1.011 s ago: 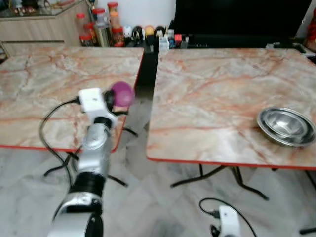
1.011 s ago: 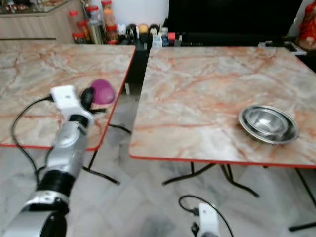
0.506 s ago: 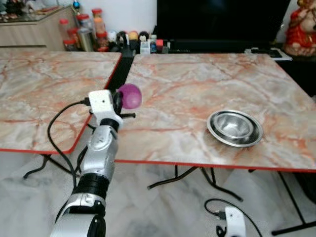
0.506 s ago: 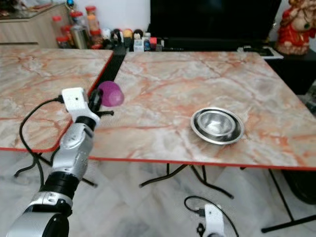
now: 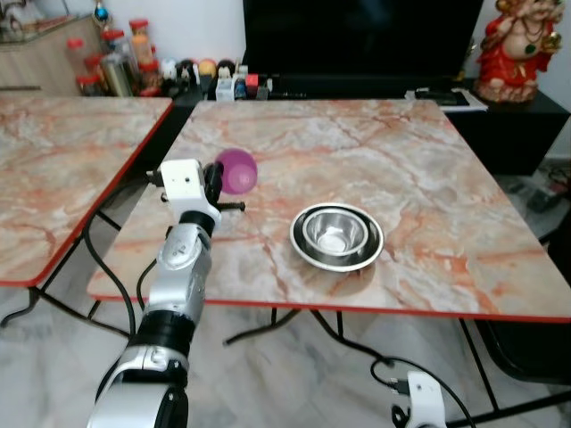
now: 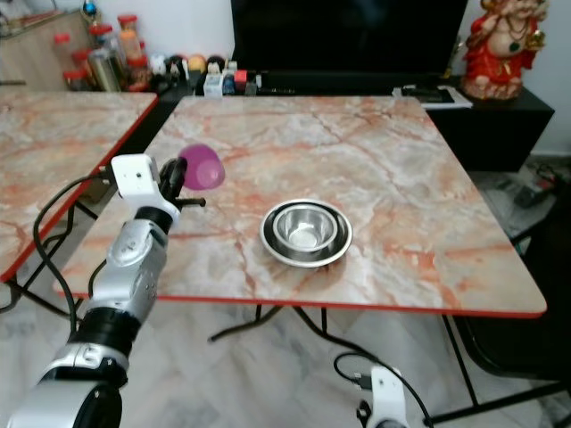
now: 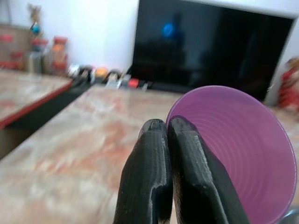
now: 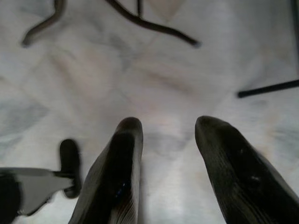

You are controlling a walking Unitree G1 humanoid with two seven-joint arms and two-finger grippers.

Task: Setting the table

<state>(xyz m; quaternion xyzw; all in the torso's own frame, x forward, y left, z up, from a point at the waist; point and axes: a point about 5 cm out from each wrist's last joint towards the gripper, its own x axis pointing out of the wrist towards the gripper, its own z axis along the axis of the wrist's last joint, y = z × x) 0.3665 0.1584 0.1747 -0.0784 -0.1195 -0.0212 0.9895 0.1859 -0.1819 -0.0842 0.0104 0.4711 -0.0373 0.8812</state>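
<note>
Left gripper (image 7: 161, 140) was pinched on the rim of the purple cup (image 5: 238, 171), held above the marble table (image 5: 428, 169), left of the steel bowls (image 5: 337, 236). Cup looked thin, light plastic, likely flexes, so rim pinch needed light force. Right gripper (image 8: 166, 140) hung spread over the floor.

The marble-patterned, red-edged counter (image 5: 446, 205) lay mostly bare. A stack of round steel bowls (image 5: 337, 236) stood near its front edge, with open surface behind it and to its right. The left hand (image 5: 221, 178), pinching a purple plastic cup (image 5: 237, 171), hung over the counter's left part, well apart from the bowls. Small bottles and jars (image 5: 227, 85) lined the shelf behind the far edge.
</note>
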